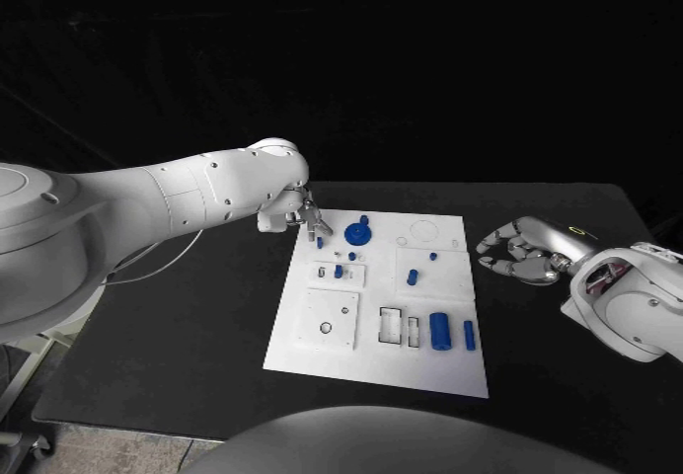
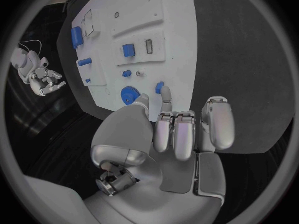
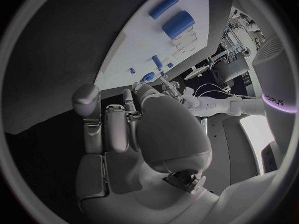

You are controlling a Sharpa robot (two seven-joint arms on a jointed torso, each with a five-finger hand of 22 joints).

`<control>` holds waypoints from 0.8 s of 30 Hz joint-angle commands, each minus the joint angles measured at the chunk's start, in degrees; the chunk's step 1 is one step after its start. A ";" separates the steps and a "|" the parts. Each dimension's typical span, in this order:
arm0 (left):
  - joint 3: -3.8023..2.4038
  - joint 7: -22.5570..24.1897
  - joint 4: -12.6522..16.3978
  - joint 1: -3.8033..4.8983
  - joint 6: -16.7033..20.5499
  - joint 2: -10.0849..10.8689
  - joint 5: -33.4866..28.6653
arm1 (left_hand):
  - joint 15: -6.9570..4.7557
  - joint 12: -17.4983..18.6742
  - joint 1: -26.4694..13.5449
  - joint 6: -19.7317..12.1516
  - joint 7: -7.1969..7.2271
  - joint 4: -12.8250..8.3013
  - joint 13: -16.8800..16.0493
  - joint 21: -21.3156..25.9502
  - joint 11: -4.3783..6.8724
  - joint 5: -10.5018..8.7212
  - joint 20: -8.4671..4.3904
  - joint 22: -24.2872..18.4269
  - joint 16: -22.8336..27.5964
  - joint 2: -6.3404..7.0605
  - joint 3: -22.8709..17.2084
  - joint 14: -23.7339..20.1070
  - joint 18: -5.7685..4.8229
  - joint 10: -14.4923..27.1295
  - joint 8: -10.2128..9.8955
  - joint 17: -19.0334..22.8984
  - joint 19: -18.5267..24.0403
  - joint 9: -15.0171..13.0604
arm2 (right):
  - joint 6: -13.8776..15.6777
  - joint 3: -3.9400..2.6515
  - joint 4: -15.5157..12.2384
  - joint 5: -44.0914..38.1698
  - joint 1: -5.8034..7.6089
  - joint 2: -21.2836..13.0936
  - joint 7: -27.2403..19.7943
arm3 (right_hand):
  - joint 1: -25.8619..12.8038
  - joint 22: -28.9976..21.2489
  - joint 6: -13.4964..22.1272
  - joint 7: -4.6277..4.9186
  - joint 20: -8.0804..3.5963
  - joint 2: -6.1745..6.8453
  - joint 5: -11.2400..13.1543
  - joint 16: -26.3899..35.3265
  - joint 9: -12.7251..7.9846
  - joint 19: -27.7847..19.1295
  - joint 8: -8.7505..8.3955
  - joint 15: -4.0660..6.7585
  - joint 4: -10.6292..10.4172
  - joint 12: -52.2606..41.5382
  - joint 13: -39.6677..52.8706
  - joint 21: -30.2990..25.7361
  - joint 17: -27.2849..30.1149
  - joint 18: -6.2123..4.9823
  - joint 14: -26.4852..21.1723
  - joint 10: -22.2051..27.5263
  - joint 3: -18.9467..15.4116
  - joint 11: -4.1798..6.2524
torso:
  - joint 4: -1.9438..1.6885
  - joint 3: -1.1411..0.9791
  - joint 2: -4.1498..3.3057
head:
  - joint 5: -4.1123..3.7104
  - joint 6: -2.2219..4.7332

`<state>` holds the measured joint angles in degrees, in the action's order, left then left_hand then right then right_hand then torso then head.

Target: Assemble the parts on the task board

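Over the task board, left hand reaches for a blue part; right hand curled, holding nothing.

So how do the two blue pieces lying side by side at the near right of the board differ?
The wider blue piece is a thick, stubby cylinder, while the slim blue piece beside it is a thin rod. The wider one lies closer to the rectangular cutouts; the slim one lies closer to the task board edge. Both are blue, lie flat and roughly parallel, and neither hand touches them.
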<state>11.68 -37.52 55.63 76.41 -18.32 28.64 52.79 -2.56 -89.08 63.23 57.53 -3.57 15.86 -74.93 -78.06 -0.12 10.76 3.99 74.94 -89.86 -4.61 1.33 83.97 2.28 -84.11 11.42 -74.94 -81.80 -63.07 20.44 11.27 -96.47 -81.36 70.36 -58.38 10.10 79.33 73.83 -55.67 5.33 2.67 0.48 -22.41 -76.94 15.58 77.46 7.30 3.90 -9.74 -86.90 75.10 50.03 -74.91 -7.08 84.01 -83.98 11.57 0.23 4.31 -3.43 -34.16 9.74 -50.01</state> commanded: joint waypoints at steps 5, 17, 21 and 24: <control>-0.02 0.65 -0.65 -0.27 -0.38 -0.27 -0.48 | 0.06 0.46 1.21 -0.27 0.00 -0.10 -14.10 0.53 0.10 0.65 -0.07 10.85 -0.14 -0.19 0.20 6.03 0.89 -4.51 -0.31 -15.06 0.60 0.17 | -0.36 -0.01 0.05 0.12 -0.04 0.00 0.03 | 0.38 0.00 -0.36 0.23 0.03 -0.08 -0.40 0.16 -0.05 -0.21 -0.14 -0.40 0.03 0.27 11.76 -0.37 -3.12 -0.29 3.07 -2.87 0.30 -0.55 | 0.02 0.02 0.00 | 0.04 0.01; -0.01 0.82 -1.09 -0.74 -0.76 -0.61 -0.53 | 0.15 0.62 2.11 -0.61 -0.11 -0.36 -13.99 0.84 0.01 1.19 0.01 10.76 -0.14 -0.12 0.12 6.03 0.95 -4.33 -0.43 -15.06 0.87 0.22 | -0.41 -0.01 -0.01 0.25 -0.04 -0.02 0.02 | 0.38 0.00 -0.36 0.23 0.03 -0.08 -0.40 0.16 -0.05 -0.21 -0.14 -0.40 0.03 0.27 11.76 -0.37 -3.12 -0.29 3.07 -2.87 0.30 -0.55 | 0.03 0.01 0.00 | -0.05 0.01; -0.01 1.13 -1.09 -0.81 -0.55 -0.64 -0.56 | 0.17 0.63 2.21 -0.85 -0.19 -0.37 -13.99 0.91 -0.03 1.20 0.03 10.74 -0.14 -0.04 0.16 6.03 0.97 -4.32 -0.54 -15.06 0.93 0.26 | -0.42 -0.01 -0.01 0.36 -0.04 -0.06 0.03 | 0.38 0.00 -0.36 0.23 0.03 -0.08 -0.40 0.16 -0.05 -0.21 -0.14 -0.40 0.03 0.27 11.76 -0.37 -3.12 -0.29 3.07 -2.87 0.30 -0.55 | 0.01 0.00 0.00 | -0.10 0.01; -0.01 1.33 -1.13 -0.85 -0.46 -0.65 -0.57 | 0.20 0.64 2.28 -1.03 -0.25 -0.37 -13.98 0.92 -0.07 1.20 0.05 10.74 -0.14 -0.01 0.19 6.03 0.97 -4.30 -0.61 -15.06 0.94 0.27 | -0.43 -0.01 -0.01 0.49 -0.05 -0.07 0.03 | 0.38 0.00 -0.36 0.23 0.03 -0.08 -0.40 0.16 -0.05 -0.21 -0.14 -0.40 0.03 0.27 11.76 -0.37 -3.12 -0.29 3.07 -2.87 0.30 -0.55 | 0.00 -0.01 0.02 | -0.09 0.01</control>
<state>11.70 -37.12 54.53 75.59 -18.40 28.14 52.46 -2.55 -88.65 64.92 56.79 -3.87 15.69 -74.93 -77.36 -0.13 11.65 4.02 74.93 -89.86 -4.60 1.48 83.97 2.29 -84.11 10.95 -74.93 -81.37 -62.88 20.41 11.27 -96.46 -81.06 70.35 -58.44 10.10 79.33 73.83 -55.67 5.33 2.67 0.48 -22.41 -76.94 15.58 77.47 7.30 3.90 -9.74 -86.96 75.06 50.03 -74.91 -7.08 84.01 -83.98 11.57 0.23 4.32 -3.42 -34.15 9.66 -50.01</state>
